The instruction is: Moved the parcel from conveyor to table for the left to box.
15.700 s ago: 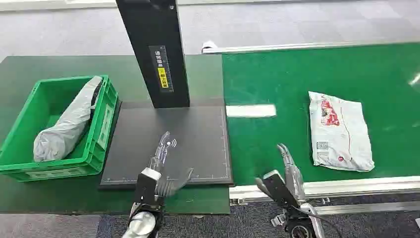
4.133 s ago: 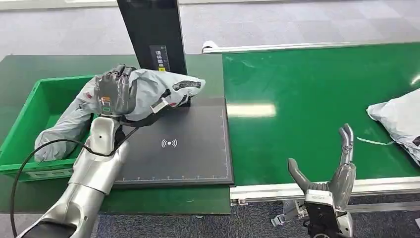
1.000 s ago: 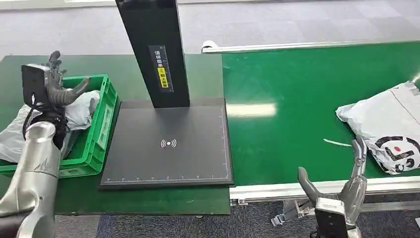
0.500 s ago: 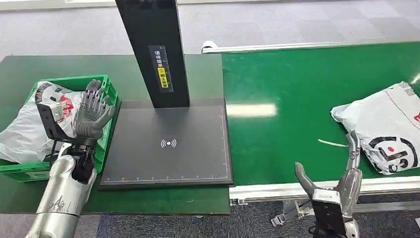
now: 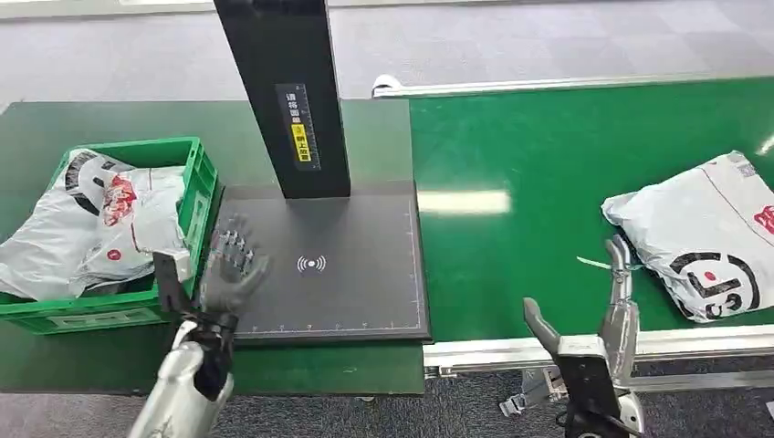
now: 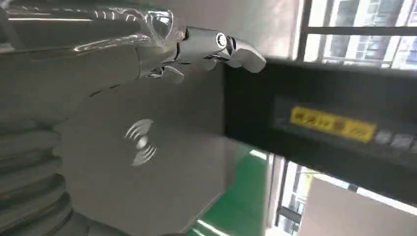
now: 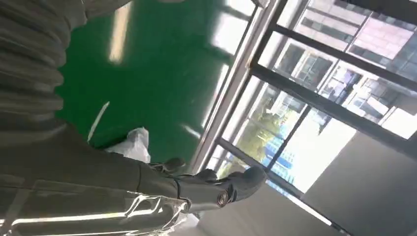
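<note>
While both robot hands, left (image 5: 230, 272) and right (image 5: 602, 319), hang spread and empty, a parcel (image 5: 707, 235) lies on the conveyor (image 5: 511, 146). Soft poly mailer, likely light, slippery; best taken at its near edge.

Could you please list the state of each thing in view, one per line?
Left hand: open, fingers spread, above the black pad.
Right hand: open, holding nothing.
Parcel: lying on the green conveyor, ungrasped.
Green crate: filled with bagged parcels.

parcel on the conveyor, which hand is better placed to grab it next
Right. The right hand is open just beside the parcel on the conveyor; the left hand is over the black pad.
</note>
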### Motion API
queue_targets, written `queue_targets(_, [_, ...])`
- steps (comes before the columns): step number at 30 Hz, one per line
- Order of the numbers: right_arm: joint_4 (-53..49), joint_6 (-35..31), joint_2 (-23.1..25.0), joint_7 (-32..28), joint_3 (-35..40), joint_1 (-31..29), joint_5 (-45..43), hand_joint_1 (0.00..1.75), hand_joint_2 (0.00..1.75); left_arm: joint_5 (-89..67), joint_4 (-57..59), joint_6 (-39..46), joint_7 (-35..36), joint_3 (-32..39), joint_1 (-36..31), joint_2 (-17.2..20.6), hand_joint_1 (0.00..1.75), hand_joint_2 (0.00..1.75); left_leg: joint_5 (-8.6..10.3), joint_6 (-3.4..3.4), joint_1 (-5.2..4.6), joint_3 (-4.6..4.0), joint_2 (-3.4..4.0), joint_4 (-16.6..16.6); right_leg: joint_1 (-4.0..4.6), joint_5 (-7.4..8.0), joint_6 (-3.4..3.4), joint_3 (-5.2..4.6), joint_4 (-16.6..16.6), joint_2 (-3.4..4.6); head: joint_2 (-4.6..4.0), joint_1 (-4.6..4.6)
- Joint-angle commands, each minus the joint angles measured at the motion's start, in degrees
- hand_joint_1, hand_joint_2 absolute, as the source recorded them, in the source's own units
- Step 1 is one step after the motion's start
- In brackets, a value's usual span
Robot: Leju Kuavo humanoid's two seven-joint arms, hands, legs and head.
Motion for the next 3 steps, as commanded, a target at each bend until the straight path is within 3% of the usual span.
queue_targets(1, [11.66,5.79,2.73,0.25,2.72,-2.07,-4.53,0.0,1.75,-8.01,4.61,10.42,-4.4,-7.76,4.01,-6.1,0.0,1.75,0.0,0.02,0.0,0.4,0.05,-0.26,0.01,0.03,-0.03,0.37,-0.27,0.1,-0.02,-0.07])
queue_targets(3, [13.83,7.34,3.15,-0.56,3.69,-3.04,-6.22,0.0,1.75,-9.66,4.09,13.54,-6.01,-8.13,3.86,-6.75,0.0,1.75,-0.01,0.0,0.03,0.24,-0.06,-0.13,0.04,0.02,-0.02,0.26,-0.18,-0.05,-0.02,0.0])
